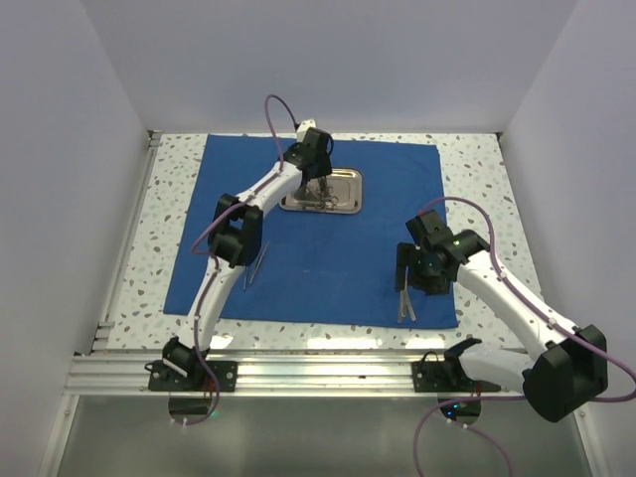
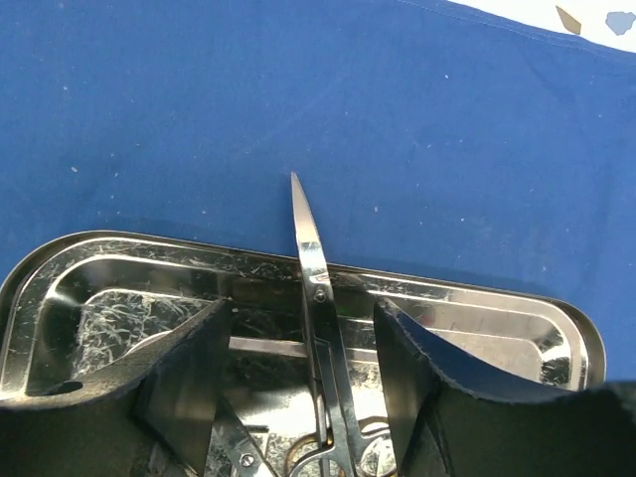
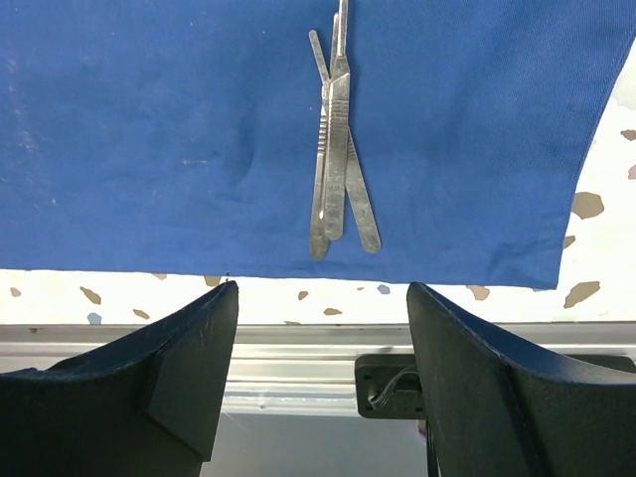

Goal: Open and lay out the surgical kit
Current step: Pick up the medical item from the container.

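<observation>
The royal-blue cloth sheet (image 1: 318, 248) covers the bench (image 1: 477, 159). The released left claw (image 2: 303, 313) straddles slim silver scissors (image 2: 316, 288) in the rectangular steel tray (image 2: 99, 248) toward the far edge, likely to shift them. The released right claw (image 3: 323, 288) hovers over silver scalpel handles (image 3: 333, 169) at the near-right corner.

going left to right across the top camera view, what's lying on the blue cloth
slim silver tool → steel tray with scissors in it → cluster of slim silver instruments near the cloth's near right corner
</observation>
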{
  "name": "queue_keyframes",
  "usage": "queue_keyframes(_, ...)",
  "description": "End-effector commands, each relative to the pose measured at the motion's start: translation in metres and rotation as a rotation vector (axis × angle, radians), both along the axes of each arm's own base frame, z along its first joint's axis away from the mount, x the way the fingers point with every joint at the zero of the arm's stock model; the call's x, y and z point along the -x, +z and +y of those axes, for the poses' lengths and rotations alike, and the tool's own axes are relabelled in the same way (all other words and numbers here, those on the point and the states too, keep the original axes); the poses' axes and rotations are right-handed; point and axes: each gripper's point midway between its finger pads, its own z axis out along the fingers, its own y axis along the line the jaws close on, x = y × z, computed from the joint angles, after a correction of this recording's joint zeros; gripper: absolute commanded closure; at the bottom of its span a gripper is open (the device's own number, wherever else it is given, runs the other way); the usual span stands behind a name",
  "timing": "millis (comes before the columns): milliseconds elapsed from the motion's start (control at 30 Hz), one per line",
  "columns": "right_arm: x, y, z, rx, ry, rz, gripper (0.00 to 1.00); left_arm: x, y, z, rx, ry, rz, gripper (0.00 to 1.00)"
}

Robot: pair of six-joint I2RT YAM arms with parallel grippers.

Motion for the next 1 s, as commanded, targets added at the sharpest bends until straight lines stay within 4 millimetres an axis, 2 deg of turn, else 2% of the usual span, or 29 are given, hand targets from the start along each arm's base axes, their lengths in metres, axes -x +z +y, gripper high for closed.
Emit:
queue_keyframes(0, 0.000, 0.009, -0.003, 0.005, -0.013, -0.024, 0.28, -0.011, 0.015, -0.011, 0.021, -0.018, -0.061, 0.39)
queue_keyframes(167, -0.001, 0.008, -0.001, -0.004, -0.007, -0.021, 0.28, -0.003, -0.009, -0.013, 0.015, -0.049, 0.000, 0.62)
queue_keyframes(267, 0.000, 0.007, 0.000, -0.008, -0.004, -0.020, 0.28, 0.003, -0.019, -0.010, -0.011, -0.059, 0.031, 0.71)
queue_keyframes(333, 0.000, 0.007, 0.000, -0.011, -0.004, -0.026, 0.28, 0.006, -0.023, -0.007, -0.029, -0.065, 0.043, 0.76)
queue_keyframes(500, 0.000, 0.008, 0.000, -0.018, -0.003, -0.033, 0.28, 0.009, -0.018, -0.004, -0.042, -0.068, 0.048, 1.00)
queue_keyframes(700, 0.001, 0.008, 0.001, -0.028, -0.001, -0.045, 0.28, 0.009, 0.005, -0.005, -0.016, -0.076, 0.031, 1.00)
queue_keyframes(800, 0.002, 0.009, 0.001, -0.036, -0.002, -0.054, 0.28, 0.007, 0.026, -0.006, 0.004, -0.079, -0.001, 1.00)
queue_keyframes(967, 0.003, 0.011, 0.003, -0.054, 0.008, -0.059, 0.29, 0.003, 0.084, -0.010, 0.050, -0.089, -0.096, 1.00)
